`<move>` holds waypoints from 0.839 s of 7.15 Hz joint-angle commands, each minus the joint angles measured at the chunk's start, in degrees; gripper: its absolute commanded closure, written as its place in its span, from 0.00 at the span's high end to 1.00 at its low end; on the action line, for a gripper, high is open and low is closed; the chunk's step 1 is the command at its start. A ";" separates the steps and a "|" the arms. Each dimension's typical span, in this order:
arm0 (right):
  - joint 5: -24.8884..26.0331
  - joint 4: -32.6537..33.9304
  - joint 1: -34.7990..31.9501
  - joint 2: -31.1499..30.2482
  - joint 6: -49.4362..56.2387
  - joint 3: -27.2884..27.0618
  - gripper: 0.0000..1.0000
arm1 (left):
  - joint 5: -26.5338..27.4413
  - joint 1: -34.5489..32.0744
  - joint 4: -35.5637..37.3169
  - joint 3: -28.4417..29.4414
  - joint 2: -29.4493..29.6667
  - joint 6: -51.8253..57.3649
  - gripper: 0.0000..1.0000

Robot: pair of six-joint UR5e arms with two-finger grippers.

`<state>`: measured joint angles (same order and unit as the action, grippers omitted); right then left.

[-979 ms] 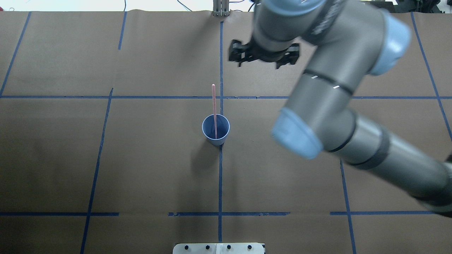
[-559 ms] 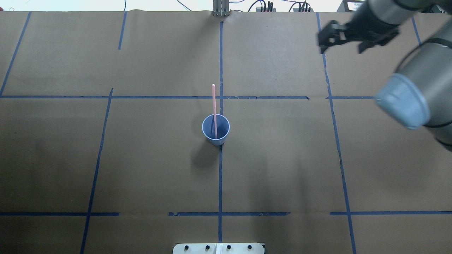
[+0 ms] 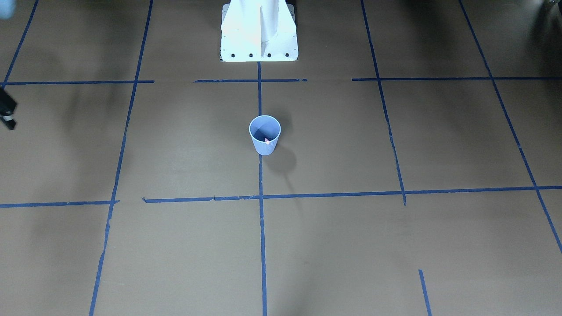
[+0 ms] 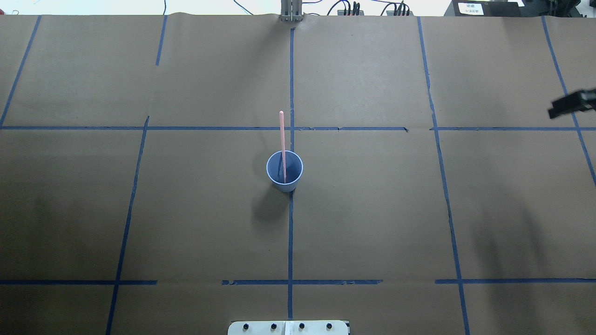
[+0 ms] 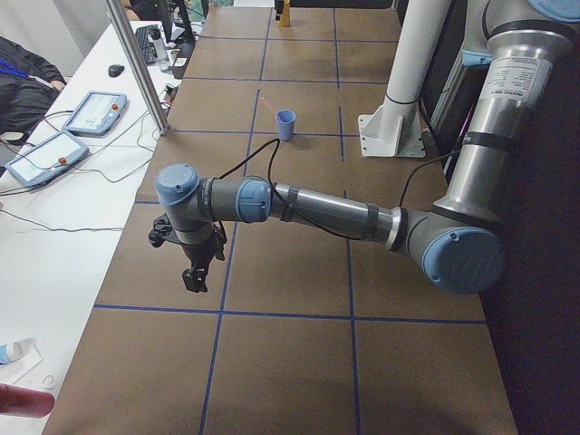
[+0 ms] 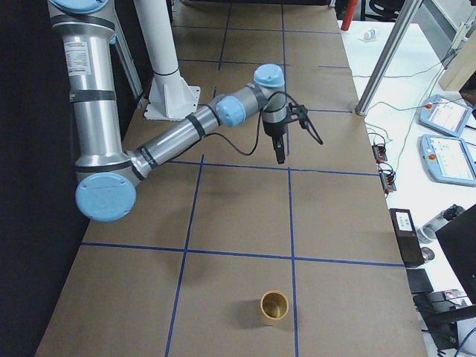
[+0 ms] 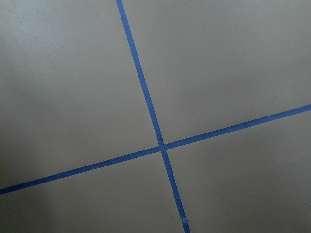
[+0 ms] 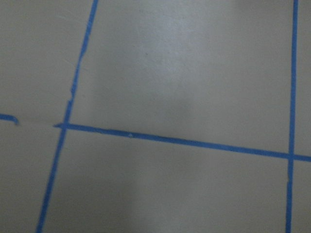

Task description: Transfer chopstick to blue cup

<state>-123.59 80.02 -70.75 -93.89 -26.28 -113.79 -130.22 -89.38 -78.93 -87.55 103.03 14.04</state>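
The blue cup (image 4: 284,170) stands upright at the middle of the table, also in the front view (image 3: 264,134) and the left view (image 5: 286,123). One thin pink chopstick (image 4: 281,135) stands in it and leans on the far rim; only its tip (image 3: 267,141) shows in the front view. My right gripper (image 6: 296,145) hovers far to the cup's right, fingers apart and empty; a sliver shows at the overhead view's edge (image 4: 570,104). My left gripper (image 5: 195,267) hangs over the table's left end; it is open.
A brown cup (image 6: 274,306) stands near the table's right end. The white robot base (image 3: 259,35) is on the near side of the blue cup. Blue tape lines cross the brown table cover (image 4: 372,209). A metal post (image 5: 136,63) stands at the operators' side.
My right arm has swung from above the far middle of the table out to the right, almost leaving the overhead view. The cup and chopstick have not moved.
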 commanded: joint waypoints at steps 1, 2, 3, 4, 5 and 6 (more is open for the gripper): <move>-9.26 -23.58 -7.79 -8.23 2.11 15.88 1.00 | -4.56 -1.76 -0.52 2.03 -3.34 0.20 1.00; -9.65 -28.03 -7.82 -7.72 2.11 20.84 1.00 | -5.47 -1.85 -3.05 2.12 -5.62 0.20 1.00; -9.92 -27.73 -7.74 -6.76 2.02 24.72 1.00 | -5.57 -1.85 -5.51 2.04 -7.82 0.11 1.00; -11.14 -25.98 -8.52 -6.84 1.76 24.67 1.00 | -5.57 -1.77 -5.89 2.12 -8.28 0.11 1.00; -13.67 -21.00 -11.31 -6.75 1.93 23.80 1.00 | -5.57 -1.76 -5.98 2.21 -8.28 0.11 1.00; -16.40 -15.47 -12.21 -6.92 2.19 21.27 1.00 | -5.48 -1.76 -5.98 2.21 -8.54 0.11 1.00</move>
<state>-136.91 58.62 -81.27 -100.73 -24.32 -90.55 -135.74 -91.15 -84.71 -85.39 94.85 14.15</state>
